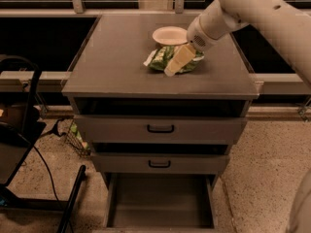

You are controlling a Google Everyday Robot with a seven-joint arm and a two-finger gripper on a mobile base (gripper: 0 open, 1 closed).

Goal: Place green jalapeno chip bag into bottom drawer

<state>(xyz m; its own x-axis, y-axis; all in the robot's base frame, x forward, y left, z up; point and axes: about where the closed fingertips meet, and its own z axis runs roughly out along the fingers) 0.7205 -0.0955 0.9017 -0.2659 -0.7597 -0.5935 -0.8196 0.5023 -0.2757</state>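
Chips are the job here. The green chip bag [162,58] lies on the grey table [116,57], toward the back and a bit right of the middle. It sits just in front of the white bowl [170,35]; I cannot tell if the two touch. The gripper [172,68] slants down from the right, across the middle of the bag, with its tip near the bag's front edge. It hangs there, I think, because the bag has to be picked up first, and the middle is a good spot to grab a wrinkly bag. The gripper is open, but I cannot tell if it is pressing on the bag. The big pale arm [252,8] reaches in from the top right corner. The bottom drawer [160,200] is pulled out low down, and its floor is flat and bare, ready for the bag. Above it are two drawers with black handles, the upper drawer [160,128] and the middle drawer [159,164]. They are pushed in, so they do not cover the front of the low one. The bowl is so close that a push could bump it. The bag must go out past the table's front edge and then far down. A black stand with a cable [29,144] is on the left, well apart.
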